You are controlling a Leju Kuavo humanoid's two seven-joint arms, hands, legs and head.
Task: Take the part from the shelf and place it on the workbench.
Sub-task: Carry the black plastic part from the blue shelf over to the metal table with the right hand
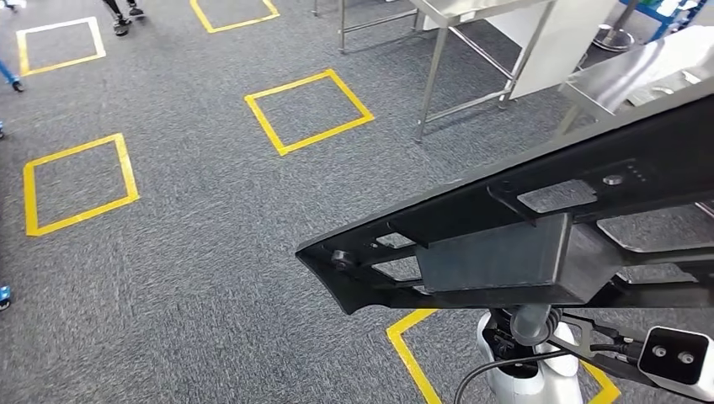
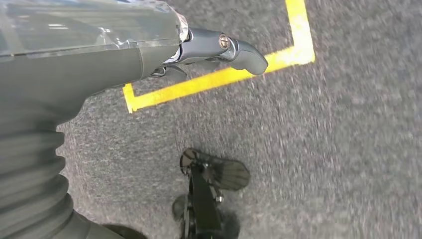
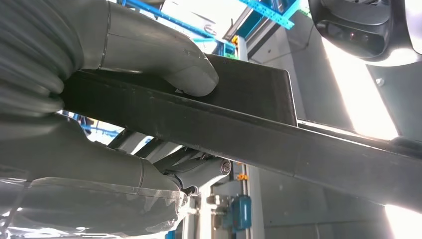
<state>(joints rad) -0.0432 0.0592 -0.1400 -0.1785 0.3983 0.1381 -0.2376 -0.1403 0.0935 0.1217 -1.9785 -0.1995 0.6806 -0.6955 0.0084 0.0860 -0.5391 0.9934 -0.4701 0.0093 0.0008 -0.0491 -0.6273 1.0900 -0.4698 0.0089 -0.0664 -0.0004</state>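
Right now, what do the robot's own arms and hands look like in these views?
Each wrist carries a grey ribbed cover. The right hand has a thick pale-grey thumb; clear plastic film wraps its palm side. The left hand shows darker grey fingers with a small round metal pin. In the head view, a white arm casing trails black cables.

Black part [image 1: 539,227] cut off at right edge (steel workbench [image 1: 640,71] too)

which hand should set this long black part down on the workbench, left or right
Right. The right robot hand already grips the long black part, thumb pressed on it. The left robot hand hangs over the carpet, holding nothing.
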